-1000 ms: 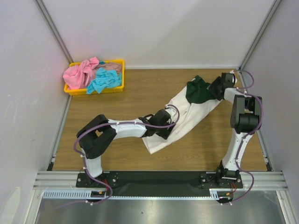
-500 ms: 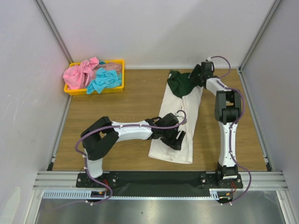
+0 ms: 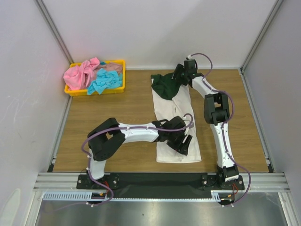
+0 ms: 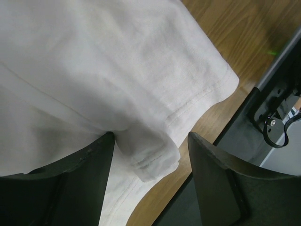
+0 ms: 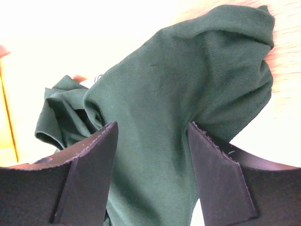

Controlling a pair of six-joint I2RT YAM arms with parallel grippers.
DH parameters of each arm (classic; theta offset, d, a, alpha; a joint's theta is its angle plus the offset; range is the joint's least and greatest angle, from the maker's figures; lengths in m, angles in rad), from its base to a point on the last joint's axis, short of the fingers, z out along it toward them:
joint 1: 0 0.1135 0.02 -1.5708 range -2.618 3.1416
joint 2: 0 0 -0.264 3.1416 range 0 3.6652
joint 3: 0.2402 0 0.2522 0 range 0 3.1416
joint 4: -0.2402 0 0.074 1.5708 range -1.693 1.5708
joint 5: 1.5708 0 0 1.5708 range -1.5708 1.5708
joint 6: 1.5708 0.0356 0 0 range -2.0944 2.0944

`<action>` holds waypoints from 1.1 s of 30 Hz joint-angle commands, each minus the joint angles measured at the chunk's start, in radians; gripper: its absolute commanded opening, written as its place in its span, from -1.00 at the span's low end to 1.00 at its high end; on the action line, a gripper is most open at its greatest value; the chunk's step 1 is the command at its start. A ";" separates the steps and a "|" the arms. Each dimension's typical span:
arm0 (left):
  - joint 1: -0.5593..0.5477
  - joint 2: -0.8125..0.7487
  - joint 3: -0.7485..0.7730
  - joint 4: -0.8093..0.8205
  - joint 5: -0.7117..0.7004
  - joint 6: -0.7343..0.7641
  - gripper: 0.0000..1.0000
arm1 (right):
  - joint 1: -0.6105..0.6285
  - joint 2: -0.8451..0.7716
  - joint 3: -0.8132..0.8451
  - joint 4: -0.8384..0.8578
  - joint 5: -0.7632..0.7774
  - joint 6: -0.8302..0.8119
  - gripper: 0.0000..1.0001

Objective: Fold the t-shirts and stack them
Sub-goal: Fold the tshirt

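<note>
Far left corner: yellow tray (image 3: pixel 113 90) with the pink t-shirt (image 3: pixel 80 74) and turquoise t-shirt (image 3: pixel 104 82) bunched inside, pink spilling over the left rim. Centre of the table (image 3: pixel 117 113): white t-shirt (image 3: pixel 175 110) laid out long, near to far, with the hem at the near end and the green sleeve (image 3: pixel 164 84) crumpled at the far end. Left gripper (image 4: pixel 150 141) sits at the hem end. Its fingers stand apart with a fold of white hem between them, wood showing beside the fold, so it's not clamped. Right gripper (image 5: pixel 153 129) is at the far end, open over the sleeve – green cloth fills the whole gap between its fingers.
</note>
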 commanded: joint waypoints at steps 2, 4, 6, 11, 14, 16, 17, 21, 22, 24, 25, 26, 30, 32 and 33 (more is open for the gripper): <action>0.003 -0.119 0.007 -0.030 -0.144 -0.040 0.44 | 0.001 -0.078 0.046 -0.103 -0.102 -0.053 0.35; 0.005 -0.191 -0.012 -0.037 -0.223 -0.060 0.47 | 0.001 -0.131 0.040 -0.128 -0.099 -0.092 0.37; 0.003 -0.265 -0.050 -0.033 -0.297 -0.096 0.49 | 0.001 -0.218 0.033 -0.154 -0.063 -0.122 0.41; 0.012 -0.379 -0.156 0.016 -0.503 -0.174 0.54 | 0.001 -0.367 -0.086 -0.160 -0.033 -0.150 0.46; 0.028 -0.387 -0.229 0.113 -0.506 -0.199 0.53 | 0.002 -0.444 -0.266 -0.075 -0.061 -0.132 0.45; 0.028 -0.365 -0.239 0.174 -0.489 -0.209 0.51 | 0.004 -0.475 -0.352 0.005 -0.076 -0.114 0.44; 0.028 -0.335 -0.239 0.183 -0.477 -0.217 0.49 | 0.007 -0.475 -0.404 0.025 -0.098 -0.107 0.44; 0.025 -0.287 -0.266 0.214 -0.448 -0.254 0.46 | 0.019 -0.444 -0.451 0.074 -0.125 -0.104 0.41; 0.025 -0.284 -0.277 0.220 -0.448 -0.263 0.46 | 0.022 -0.436 -0.454 0.081 -0.130 -0.103 0.40; 0.025 -0.284 -0.308 0.226 -0.440 -0.291 0.45 | 0.031 -0.403 -0.451 0.104 -0.142 -0.104 0.40; 0.025 -0.285 -0.317 0.228 -0.434 -0.306 0.45 | 0.034 -0.389 -0.448 0.110 -0.142 -0.104 0.40; 0.025 -0.285 -0.332 0.226 -0.428 -0.317 0.46 | 0.036 -0.363 -0.440 0.116 -0.145 -0.103 0.40; 0.025 -0.279 -0.357 0.183 -0.409 -0.369 0.45 | 0.054 -0.279 -0.379 0.121 -0.152 -0.074 0.40; 0.025 -0.285 -0.371 0.159 -0.406 -0.393 0.44 | 0.060 -0.230 -0.331 0.110 -0.144 -0.066 0.40; 0.022 -0.290 -0.377 0.153 -0.400 -0.401 0.44 | 0.067 -0.217 -0.317 0.107 -0.141 -0.060 0.40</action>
